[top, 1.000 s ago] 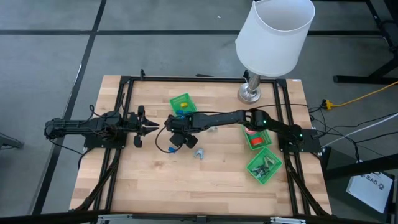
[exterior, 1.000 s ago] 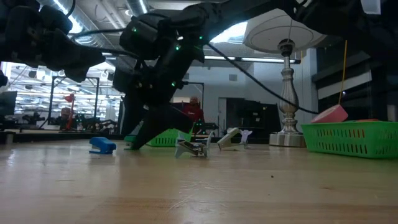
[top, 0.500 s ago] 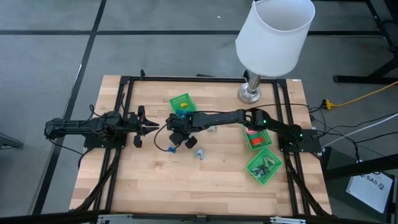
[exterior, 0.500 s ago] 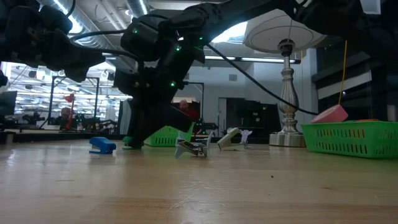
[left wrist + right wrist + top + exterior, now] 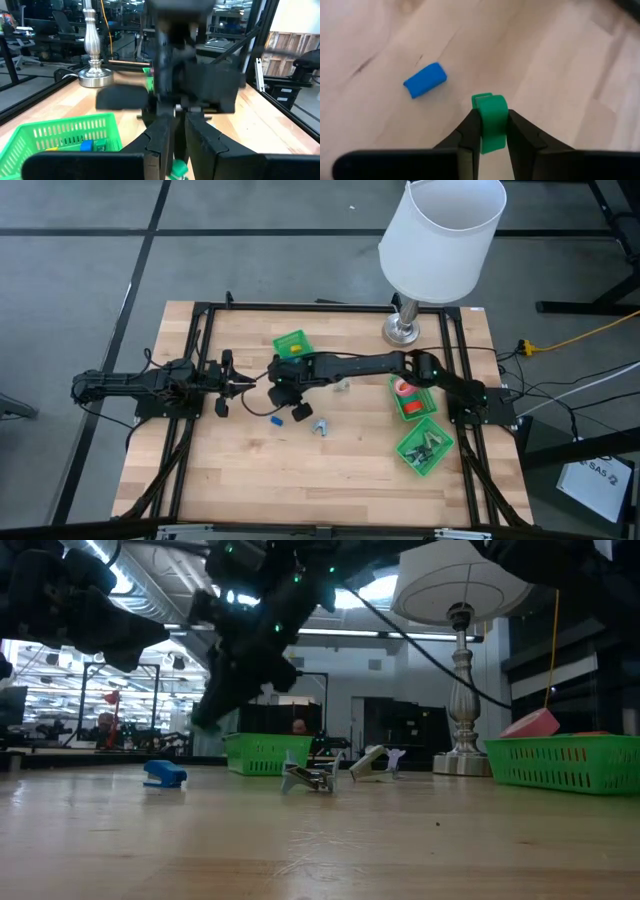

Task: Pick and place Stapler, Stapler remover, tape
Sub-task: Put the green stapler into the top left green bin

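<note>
My right gripper (image 5: 283, 392) reaches across to mid-table and is shut on a small green oblong stapler (image 5: 490, 107), well above the wood in the low view (image 5: 205, 720). A matching blue stapler (image 5: 270, 420) lies flat on the table below it (image 5: 425, 80). One metal staple remover (image 5: 320, 427) rests on the wood nearby, another (image 5: 342, 387) farther back. A red tape roll (image 5: 404, 389) sits in a green basket at the right. My left gripper (image 5: 243, 385) waits slightly open at the table's left, pointing at the right gripper (image 5: 176, 127). My right gripper pinches the green stapler between its two fingers, by its long sides (image 5: 490, 131). The fingers (image 5: 470, 131) come from above, pointing down and lying along it. One end sticks out past the fingertips. The stapler is lifted clear of the table.
A green basket (image 5: 280, 340) with small coloured items stands just beyond the right gripper. Two more green baskets (image 5: 415, 412) (image 5: 425, 450) sit along the right edge. A lamp base (image 5: 403, 330) stands at the far right corner. Bare wood spreads toward the near edge.
My right gripper has risen from the table with the green stapler, lifting it clear, and has drifted slightly toward the far edge. The blue stapler and the staple removers have stayed in place.
</note>
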